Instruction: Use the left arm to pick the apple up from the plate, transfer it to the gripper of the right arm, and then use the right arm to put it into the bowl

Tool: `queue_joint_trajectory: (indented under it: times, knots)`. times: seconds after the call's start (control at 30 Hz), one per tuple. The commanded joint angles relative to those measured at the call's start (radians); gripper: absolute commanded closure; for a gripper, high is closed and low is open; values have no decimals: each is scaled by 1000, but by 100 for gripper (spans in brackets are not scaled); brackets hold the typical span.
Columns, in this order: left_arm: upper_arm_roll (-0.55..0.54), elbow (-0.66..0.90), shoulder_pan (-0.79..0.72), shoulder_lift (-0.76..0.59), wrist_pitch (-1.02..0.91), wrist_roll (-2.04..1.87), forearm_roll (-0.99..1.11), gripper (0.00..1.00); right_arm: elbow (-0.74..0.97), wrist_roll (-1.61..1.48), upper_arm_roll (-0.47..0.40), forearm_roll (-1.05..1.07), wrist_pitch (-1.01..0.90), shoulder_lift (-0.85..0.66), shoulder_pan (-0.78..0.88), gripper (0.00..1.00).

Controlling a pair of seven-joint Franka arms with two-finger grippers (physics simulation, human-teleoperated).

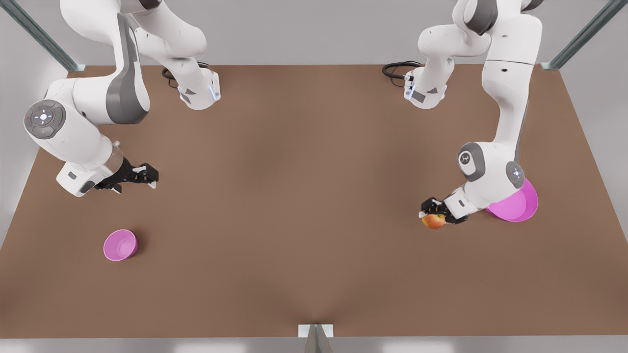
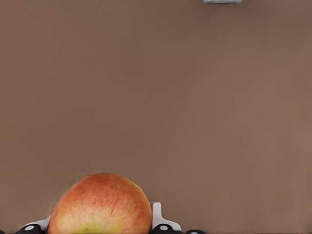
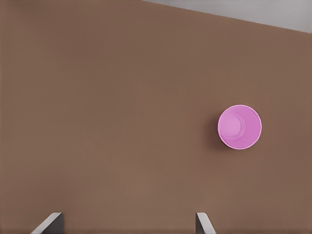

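The left gripper (image 1: 433,214), on the front view's right, is closed on the apple (image 1: 433,221) and holds it up just beside the pink plate (image 1: 521,206), which the arm partly hides. The right gripper (image 1: 147,175), on the front view's left, has its fingers (image 3: 50,223) spread wide with nothing between them, and it hangs above the table (image 1: 304,196) near the small pink bowl (image 1: 120,244). I think the left arm should now carry the apple slowly toward the middle, held tight and level with one side bare, and the right gripper should stay wide open, come to meet it, and close on that bare side before the left one lets go.
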Motion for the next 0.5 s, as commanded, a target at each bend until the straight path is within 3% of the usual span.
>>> queue_joint_trajectory:
  times: [0.0,0.07,0.1,0.3,0.47]
  knots:
    - [-69,4,0,5,-12,174,-92,19,-1,-1,0,1,0,-1,0,0]
    - [-127,4,0,7,-14,358,-174,19,-1,-1,0,1,0,-1,0,0]
    - [-155,2,-1,27,-14,553,-315,19,1,-1,0,1,0,-1,0,0]
    - [-301,27,-5,110,-41,865,-704,24,1,-1,0,1,0,-1,0,0]
    - [-311,166,-100,231,-41,1035,-833,24,1,-1,0,1,0,-1,0,0]
